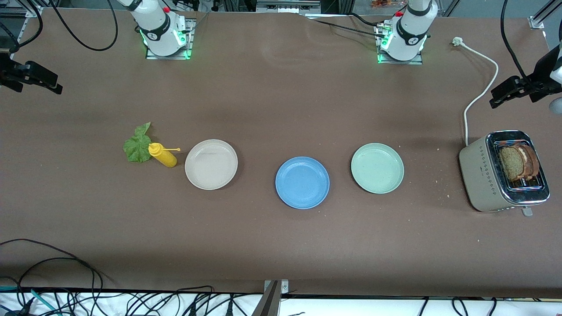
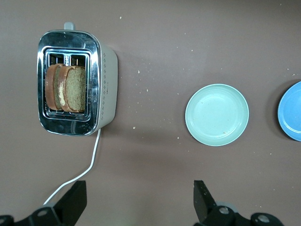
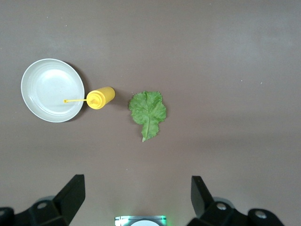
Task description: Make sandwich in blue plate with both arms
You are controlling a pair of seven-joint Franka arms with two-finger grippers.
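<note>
The blue plate (image 1: 302, 182) (image 2: 291, 110) lies bare at the table's middle. The sandwich's parts are apart. Two brown bread slices (image 1: 520, 162) (image 2: 66, 88) stand in the toaster at the left arm's end. A green lettuce leaf (image 1: 137, 145) (image 3: 148, 109) lies flat on the table at the right arm's end. My left gripper (image 2: 138, 193) (image 1: 500, 94) hangs open, high over the table beside the toaster. My right gripper (image 3: 137, 186) (image 1: 50, 85) hangs open, high over the table between its base and the lettuce. Neither holds anything.
A yellow squeeze bottle (image 1: 163, 156) lies beside the lettuce, its nozzle toward the cream-white plate (image 1: 211, 164). A mint-green plate (image 1: 377, 168) sits between the blue plate and the toaster (image 1: 483, 175). The toaster's white cord (image 1: 478, 96) runs toward the left arm's base. Crumbs lie near the toaster.
</note>
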